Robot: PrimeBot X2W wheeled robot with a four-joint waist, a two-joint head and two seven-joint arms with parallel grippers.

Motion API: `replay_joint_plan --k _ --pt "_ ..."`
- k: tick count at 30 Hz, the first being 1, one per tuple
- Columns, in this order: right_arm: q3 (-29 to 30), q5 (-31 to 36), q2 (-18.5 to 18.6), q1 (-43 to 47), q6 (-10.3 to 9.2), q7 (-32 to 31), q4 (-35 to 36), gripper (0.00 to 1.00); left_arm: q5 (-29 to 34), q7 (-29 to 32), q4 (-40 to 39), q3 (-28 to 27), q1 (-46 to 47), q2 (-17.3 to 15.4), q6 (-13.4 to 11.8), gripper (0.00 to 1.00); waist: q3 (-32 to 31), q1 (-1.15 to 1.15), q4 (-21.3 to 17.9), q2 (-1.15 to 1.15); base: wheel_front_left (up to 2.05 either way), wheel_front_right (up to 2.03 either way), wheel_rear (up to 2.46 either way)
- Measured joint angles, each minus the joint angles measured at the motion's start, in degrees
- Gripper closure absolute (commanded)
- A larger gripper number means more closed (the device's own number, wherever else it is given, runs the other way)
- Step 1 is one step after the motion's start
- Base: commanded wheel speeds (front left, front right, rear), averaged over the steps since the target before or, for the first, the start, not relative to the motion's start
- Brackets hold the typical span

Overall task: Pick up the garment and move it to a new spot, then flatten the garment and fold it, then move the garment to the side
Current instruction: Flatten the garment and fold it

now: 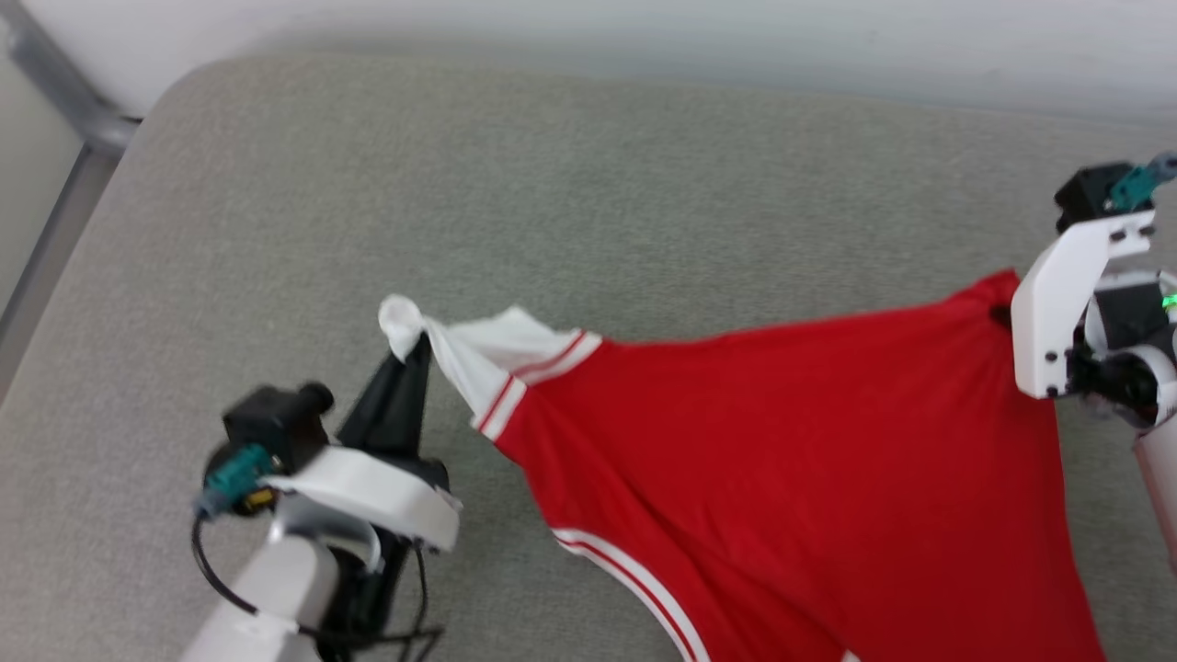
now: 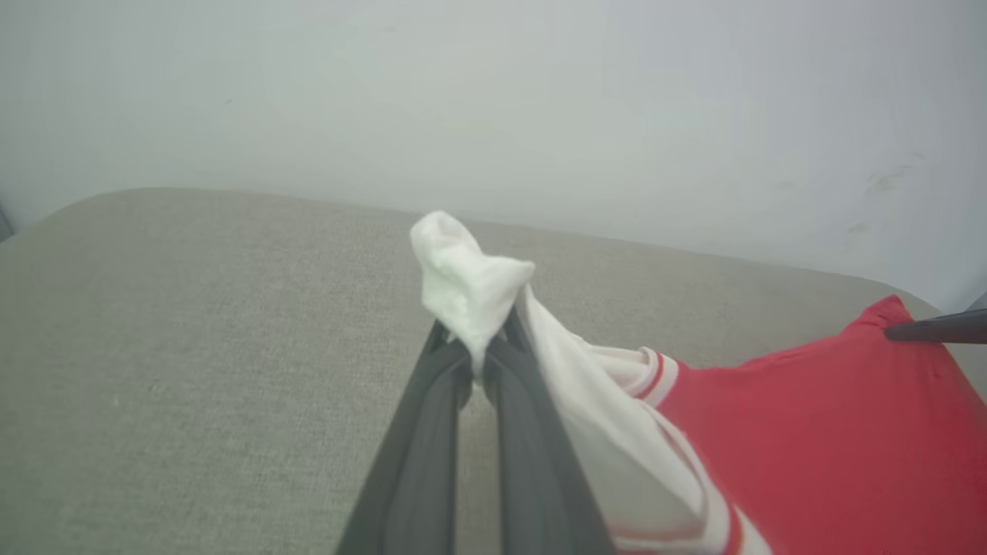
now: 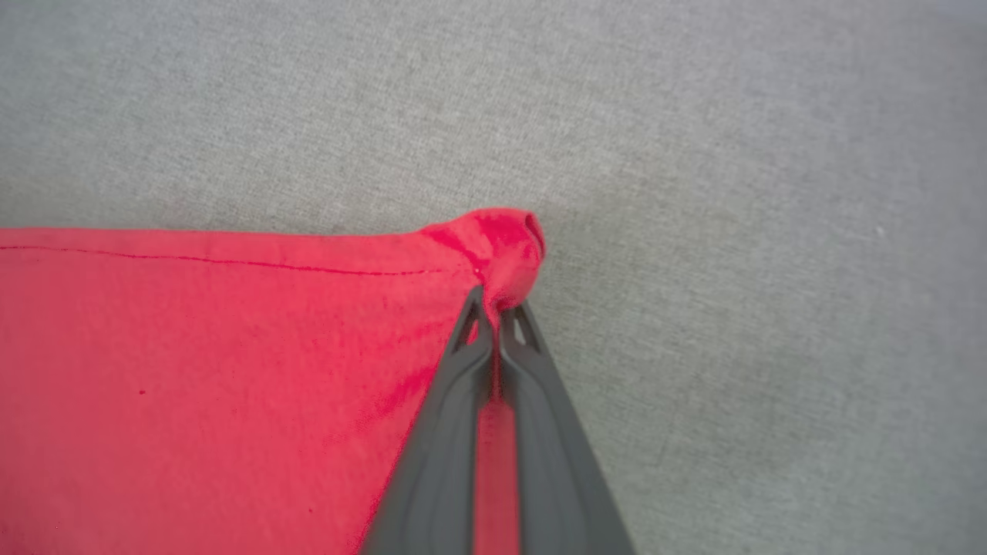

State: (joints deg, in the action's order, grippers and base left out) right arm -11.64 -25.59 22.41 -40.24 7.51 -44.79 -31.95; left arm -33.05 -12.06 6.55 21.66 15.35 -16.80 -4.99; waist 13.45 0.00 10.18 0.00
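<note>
Left pincer [image 1: 420,349]: closed tight on the white sleeve [image 1: 492,354] of the shirt [image 1: 782,441]; it sits left of centre in the head view, dark fingers pointing up the frame.
Left pincer up close [image 2: 475,361]: in its own wrist view the two fingers meet at mid-frame, with a white wad of sleeve [image 2: 466,281] poking out above the tips.
Right pincer [image 1: 1002,315]: closed on a red corner of the shirt at the right edge of the head view, largely hidden behind its white bracket [image 1: 1053,322].
Right pincer up close [image 3: 496,312]: in its own wrist view the fingers press together at centre frame, with a small red fold pinched between them and bulging past the tips.
Right pincer from the left wrist: one dark finger [image 2: 937,330] enters at the right edge and touches the red corner.
Shirt: red, stretched between the two pincers. Its top edge runs taut from the sleeve to the pinched corner. The rest spreads toward the lower right of the head view and leaves the bottom edge.
Shirt's lower part: cannot tell whether it rests on the cushion [image 1: 552,202].
Cuff [image 1: 556,357]: white band with red stripes, where sleeve meets red cloth.
Striped band [image 1: 634,579]: white and red, along a red edge at lower centre of the head view.
Cushion: grey woven fabric under everything, with a rounded corner at the upper left of the head view.
Wall [image 1: 644,28]: pale, along the top of the head view.
Bar [image 1: 64,83]: grey, upper left corner, beside the cushion.
</note>
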Motion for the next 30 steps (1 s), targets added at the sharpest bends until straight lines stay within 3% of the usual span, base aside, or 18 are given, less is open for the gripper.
replay_joint_plan --k 8,14,22,30 --pt "0.9 4.6 -1.4 -5.9 0.00 9.9 -1.0 1.00 0.5 2.9 3.5 -2.6 13.0 -4.0 2.0 1.00 -3.2 0.00 -4.5 0.00 0.00 0.00 0.00" --pt "4.1 9.8 -2.2 -12.7 0.00 17.4 -2.3 1.00 -0.6 5.5 9.9 -3.8 26.0 -4.0 4.0 1.00 -3.4 0.00 -7.0 0.00 0.00 0.00 0.00" --pt "9.9 18.5 -3.4 -25.3 0.03 24.8 -3.4 1.00 1.2 6.4 20.3 -4.5 46.8 -4.1 4.8 1.00 0.6 0.00 -7.8 0.00 0.00 0.00 0.00" --pt "13.9 24.5 -5.4 -37.9 0.04 28.2 -4.4 1.00 2.4 6.0 27.6 -5.6 63.7 -4.8 5.5 1.00 7.0 0.00 -8.6 0.00 0.00 0.00 0.00"
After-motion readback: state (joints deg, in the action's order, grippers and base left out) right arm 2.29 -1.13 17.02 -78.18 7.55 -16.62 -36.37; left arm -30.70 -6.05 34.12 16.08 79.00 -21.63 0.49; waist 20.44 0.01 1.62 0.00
